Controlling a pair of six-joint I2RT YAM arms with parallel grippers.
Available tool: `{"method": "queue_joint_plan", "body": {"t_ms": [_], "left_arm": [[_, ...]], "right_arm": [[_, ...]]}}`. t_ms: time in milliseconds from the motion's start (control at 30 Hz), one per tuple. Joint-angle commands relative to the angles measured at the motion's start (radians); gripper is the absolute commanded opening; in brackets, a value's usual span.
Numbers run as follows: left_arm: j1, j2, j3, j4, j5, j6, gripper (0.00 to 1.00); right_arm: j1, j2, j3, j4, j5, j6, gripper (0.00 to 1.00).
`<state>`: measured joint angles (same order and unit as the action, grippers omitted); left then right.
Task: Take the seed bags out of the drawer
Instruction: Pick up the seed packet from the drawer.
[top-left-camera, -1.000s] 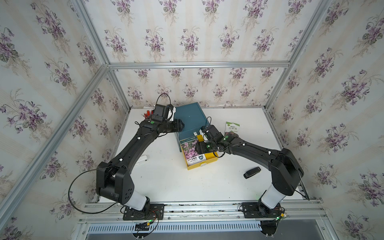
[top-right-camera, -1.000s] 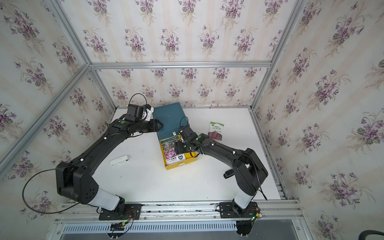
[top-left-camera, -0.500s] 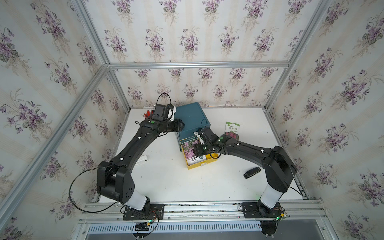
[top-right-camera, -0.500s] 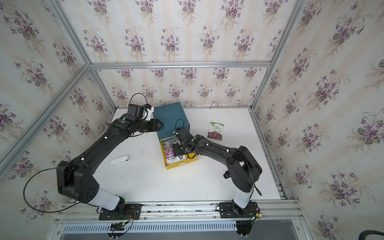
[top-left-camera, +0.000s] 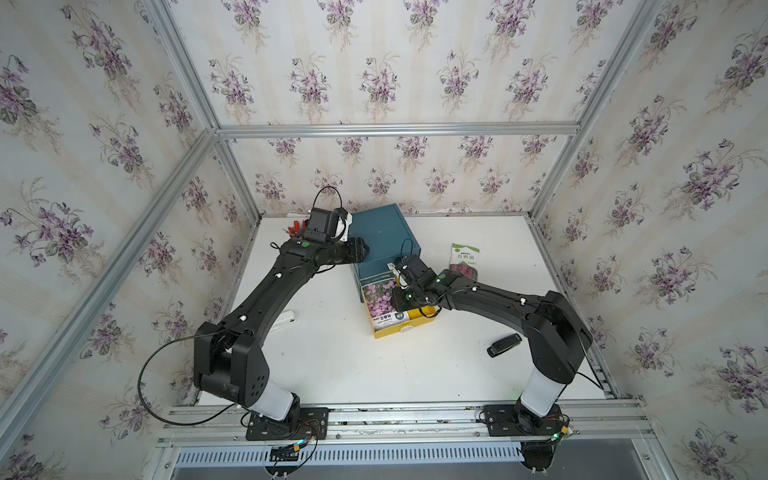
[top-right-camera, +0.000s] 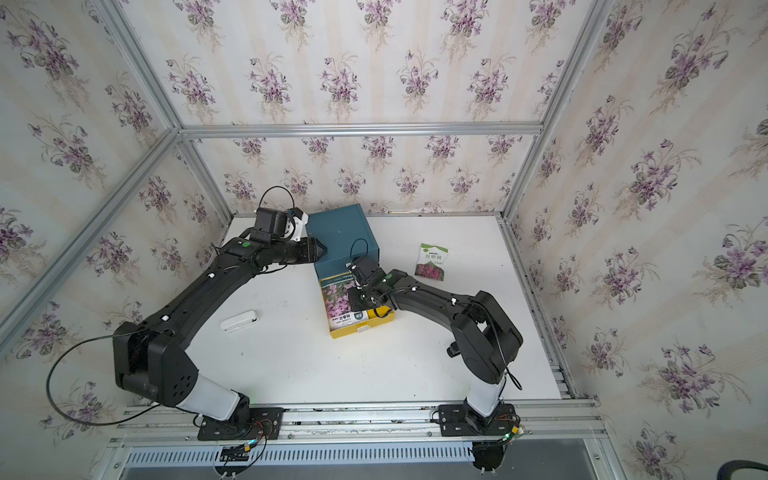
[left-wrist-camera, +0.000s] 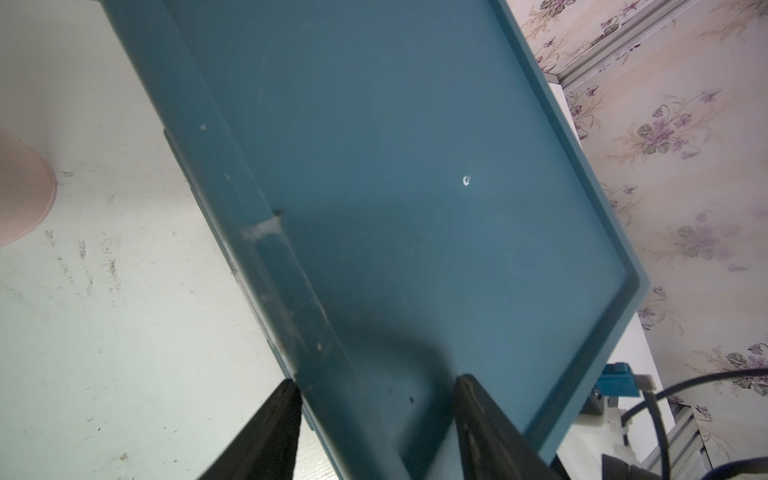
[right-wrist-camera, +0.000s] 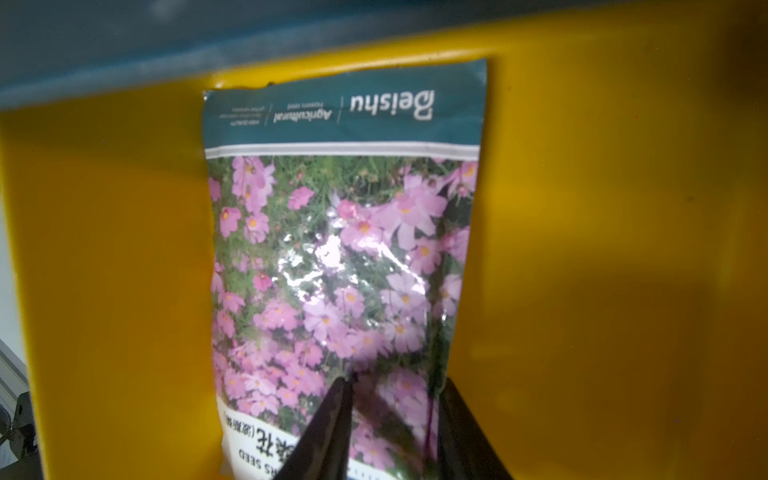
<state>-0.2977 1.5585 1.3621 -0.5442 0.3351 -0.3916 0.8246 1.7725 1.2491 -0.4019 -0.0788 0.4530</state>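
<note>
On the white table (top-left-camera: 332, 365), the left gripper (left-wrist-camera: 378, 380) stays part open at the cabinet (left-wrist-camera: 374, 166) rim, evidently to steady it, while the right gripper (right-wrist-camera: 395, 380), fingers (right-wrist-camera: 324, 436) narrowly apart, straddles the packet (right-wrist-camera: 332, 249) edge inside the drawer (right-wrist-camera: 582, 208), hold unconfirmed.

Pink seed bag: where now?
The pink seed bag lies in the yellow drawer of the blue cabinet, mid-table in both top views, right gripper at its edge.

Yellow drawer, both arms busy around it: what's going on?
Left gripper is part open at the edge of the blue cabinet. Right gripper is down in the open yellow drawer, jaws apart astride the edge of the pink-flowered seed bag, not pinched yet. The red-flowered seed bag already lies out on the table.
</note>
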Motion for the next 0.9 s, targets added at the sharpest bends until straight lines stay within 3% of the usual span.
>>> {"method": "queue_joint_plan", "body": {"t_ms": [0, 567, 867], "left_arm": [[-0.006, 0.017, -0.021, -0.211, -0.021, 0.051, 0.61], [-0.006, 0.015, -0.015, -0.215, -0.025, 0.051, 0.61], [-0.006, 0.016, -0.015, -0.22, -0.027, 0.054, 0.61]], "right_arm": [[-0.001, 0.008, -0.001, 0.055, -0.009, 0.015, 0.34], [-0.002, -0.017, -0.005, 0.048, 0.014, 0.014, 0.0], [-0.007, -0.063, -0.009, 0.037, 0.011, 0.013, 0.0]]}}
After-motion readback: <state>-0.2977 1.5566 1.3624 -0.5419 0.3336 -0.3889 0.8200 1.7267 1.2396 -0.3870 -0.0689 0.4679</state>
